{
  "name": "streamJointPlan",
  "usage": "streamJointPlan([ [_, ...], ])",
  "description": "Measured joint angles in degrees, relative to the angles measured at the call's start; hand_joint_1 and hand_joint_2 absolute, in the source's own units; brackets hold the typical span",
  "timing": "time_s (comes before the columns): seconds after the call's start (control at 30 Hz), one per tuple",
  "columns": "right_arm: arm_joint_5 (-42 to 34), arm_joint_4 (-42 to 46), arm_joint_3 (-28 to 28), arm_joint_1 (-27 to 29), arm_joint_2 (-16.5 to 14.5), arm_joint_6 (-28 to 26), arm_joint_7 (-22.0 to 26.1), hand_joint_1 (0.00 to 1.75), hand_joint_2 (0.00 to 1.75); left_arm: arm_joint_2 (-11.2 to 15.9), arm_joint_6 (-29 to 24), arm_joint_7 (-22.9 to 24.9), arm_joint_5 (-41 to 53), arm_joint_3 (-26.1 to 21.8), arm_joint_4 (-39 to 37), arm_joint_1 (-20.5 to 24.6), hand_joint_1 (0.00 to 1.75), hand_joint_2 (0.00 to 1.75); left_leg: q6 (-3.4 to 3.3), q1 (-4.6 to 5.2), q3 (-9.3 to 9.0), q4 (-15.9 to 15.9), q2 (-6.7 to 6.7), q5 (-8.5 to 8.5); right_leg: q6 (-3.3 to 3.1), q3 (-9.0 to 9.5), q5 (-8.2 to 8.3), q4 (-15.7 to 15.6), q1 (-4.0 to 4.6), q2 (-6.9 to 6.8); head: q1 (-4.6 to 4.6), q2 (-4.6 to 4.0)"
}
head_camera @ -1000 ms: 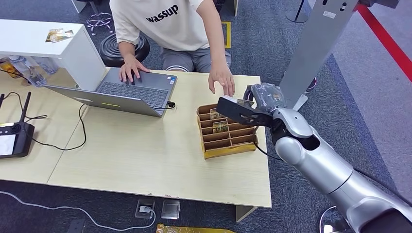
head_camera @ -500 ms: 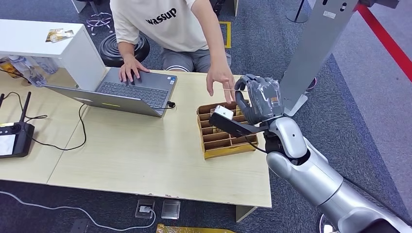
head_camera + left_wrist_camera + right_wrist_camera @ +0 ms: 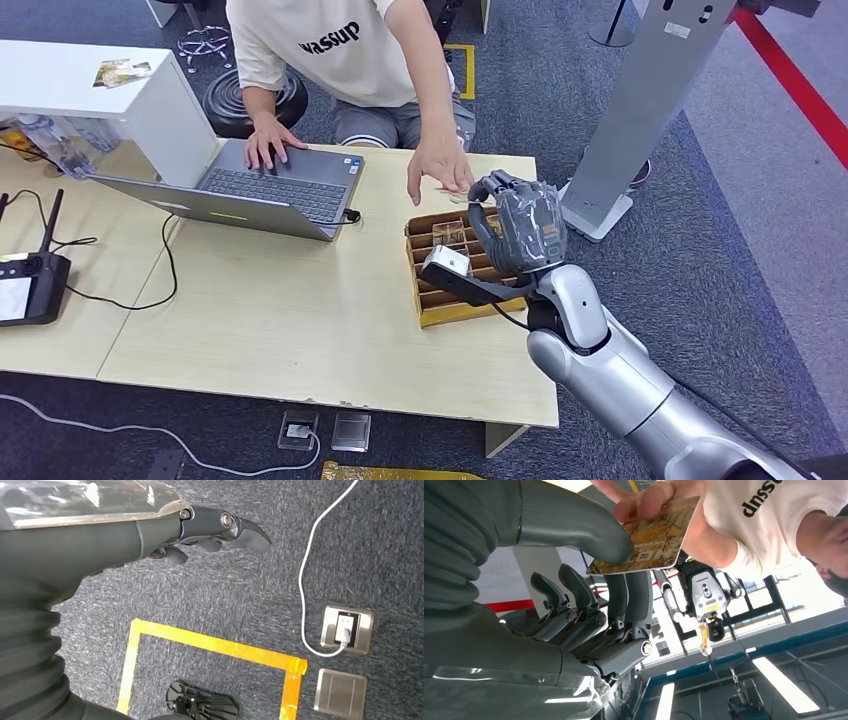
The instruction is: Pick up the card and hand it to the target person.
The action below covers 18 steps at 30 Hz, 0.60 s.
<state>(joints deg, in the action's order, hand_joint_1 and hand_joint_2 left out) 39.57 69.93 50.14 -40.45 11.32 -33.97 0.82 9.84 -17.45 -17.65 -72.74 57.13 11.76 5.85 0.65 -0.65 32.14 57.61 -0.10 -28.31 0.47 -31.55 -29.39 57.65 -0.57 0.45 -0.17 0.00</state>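
Note:
The card point(image 3: 649, 535), gold with a printed pattern, is pinched between the thumb and fingers of my right hand point(image 3: 589, 575). A person's fingers point(image 3: 649, 497) grip its far edge at the same time. In the head view my right hand point(image 3: 520, 225) is raised above the wooden box, fingers pointing up toward the person's hand point(image 3: 438, 165), and the card point(image 3: 458, 196) shows as a thin sliver between them. My left hand point(image 3: 200, 532) hangs over the carpet with its fingers stretched out and nothing in it.
A wooden divided box point(image 3: 465, 300) holding more cards sits under my right hand on the table point(image 3: 300, 320). A laptop point(image 3: 260, 190) lies under the person's other hand. A remote controller point(image 3: 30, 285) is at the left edge, and a grey stand point(image 3: 640, 100) beside the table.
My right hand turned upward and shifted left toward the person. The person's hand moved slightly left and now grips the card's far edge.

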Motion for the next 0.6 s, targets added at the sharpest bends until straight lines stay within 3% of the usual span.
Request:
streamJointPlan([
  [0.1,0.02,-0.98,0.08,0.09,-0.53,0.05,0.05,1.57,1.75,0.00,0.30,-0.21,0.00,0.00,0.00,-0.01,0.00,1.75,0.00,0.00,0.00,0.00,0.00,0.00,0.00,0.00,0.00,0.00,0.00,0.00,0.06,0.00],
  [0.23,-0.79,-1.78,0.22,0.10,-0.95,0.16,0.09,0.00,1.75,0.00,0.42,-0.49,0.00,0.00,0.00,-0.02,0.00,1.75,0.00,0.00,0.00,0.00,0.00,0.00,0.00,0.00,0.00,0.00,0.00,0.00,0.05,0.00],
  [0.3,-1.47,-2.12,0.28,0.10,-1.11,0.18,0.18,0.00,1.75,0.00,0.39,-0.53,-0.01,0.00,0.00,-0.02,0.00,1.75,0.00,0.00,0.00,0.00,0.00,0.00,0.00,0.00,0.00,0.00,0.00,0.00,0.02,0.00],
  [0.43,-3.02,-2.66,0.31,0.10,-1.35,0.02,0.22,0.00,1.75,0.00,-0.16,-0.63,-0.34,0.00,0.00,-0.03,0.00,0.00,0.00,0.00,0.00,0.00,0.00,0.00,0.00,0.00,0.00,0.00,0.00,0.00,-0.04,0.00],
  [0.6,-14.24,-2.75,-0.01,0.32,-1.45,1.63,3.42,0.00,1.75,0.00,-1.46,-0.41,-1.01,0.00,0.00,-0.04,0.00,0.00,0.00,0.00,0.00,0.00,0.00,0.00,0.00,0.00,0.00,0.00,0.00,0.00,-0.03,0.00],
])
